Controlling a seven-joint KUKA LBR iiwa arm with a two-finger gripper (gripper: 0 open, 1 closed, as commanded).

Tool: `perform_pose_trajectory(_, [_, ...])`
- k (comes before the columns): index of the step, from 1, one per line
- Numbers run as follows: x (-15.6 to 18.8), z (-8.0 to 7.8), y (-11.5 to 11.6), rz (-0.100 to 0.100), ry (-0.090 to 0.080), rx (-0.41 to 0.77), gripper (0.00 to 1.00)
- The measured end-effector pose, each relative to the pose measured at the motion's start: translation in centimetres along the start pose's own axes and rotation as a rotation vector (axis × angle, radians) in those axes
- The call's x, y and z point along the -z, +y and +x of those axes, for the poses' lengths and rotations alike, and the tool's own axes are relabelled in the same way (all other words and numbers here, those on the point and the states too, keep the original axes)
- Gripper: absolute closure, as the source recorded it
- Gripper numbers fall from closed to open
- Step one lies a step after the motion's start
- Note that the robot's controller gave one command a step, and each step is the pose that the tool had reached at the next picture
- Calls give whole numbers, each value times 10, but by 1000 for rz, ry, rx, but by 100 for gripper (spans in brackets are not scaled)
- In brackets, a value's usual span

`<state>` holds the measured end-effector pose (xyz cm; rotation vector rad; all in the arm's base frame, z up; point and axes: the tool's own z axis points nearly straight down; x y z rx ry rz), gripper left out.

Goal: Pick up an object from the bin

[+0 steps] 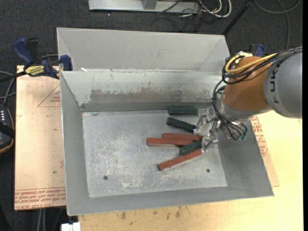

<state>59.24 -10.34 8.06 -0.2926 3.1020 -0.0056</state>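
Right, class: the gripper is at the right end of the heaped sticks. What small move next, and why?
Probably a small drop straight down. The gripper hangs over the right ends of the red sticks and a green stick, which cross there; a sideways shift would likely knock them.

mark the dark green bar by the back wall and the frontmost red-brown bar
dark green bar by the back wall (183,110): camera view, its middle
frontmost red-brown bar (179,160): camera view, its middle
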Motion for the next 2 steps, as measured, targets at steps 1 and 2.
perform_pose_trajectory(1, [0, 0, 0, 0, 0, 0, 100])
perform_pose_trajectory(2, [173, -8, -3, -3, 16, -20, 100])
